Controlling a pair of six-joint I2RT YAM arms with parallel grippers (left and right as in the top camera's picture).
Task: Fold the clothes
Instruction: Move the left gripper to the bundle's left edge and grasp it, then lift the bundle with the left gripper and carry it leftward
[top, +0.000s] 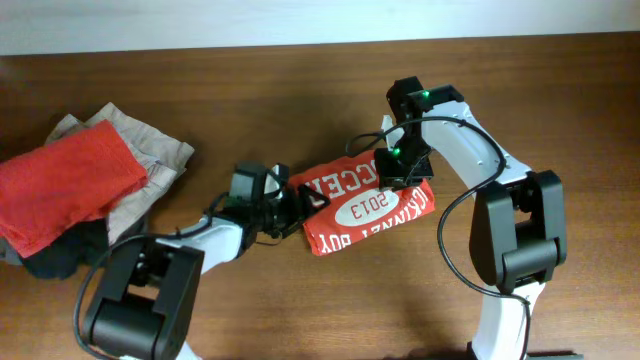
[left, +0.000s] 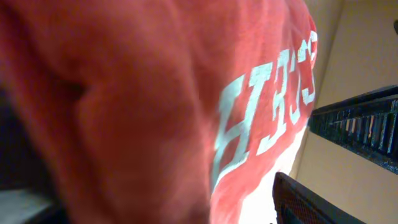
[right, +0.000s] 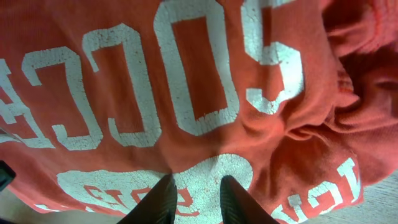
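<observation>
A folded red T-shirt (top: 365, 205) with white lettering lies at the table's middle. My left gripper (top: 308, 208) is at its left edge, jaws wide apart with the shirt's edge between them. In the left wrist view the red cloth (left: 137, 106) fills most of the frame and hides one finger. The other finger (left: 305, 202) is over the shirt's white print. My right gripper (top: 402, 165) is over the shirt's upper right part. Its fingertips (right: 168, 186) are a little apart, above the shirt's white round print (right: 205, 171), with nothing pinched between them.
At the far left lies a pile of clothes: a red garment (top: 65, 185) on top of a beige one (top: 150, 150), with dark cloth (top: 60, 255) below. The brown wooden table (top: 300, 80) runs back to a pale wall edge.
</observation>
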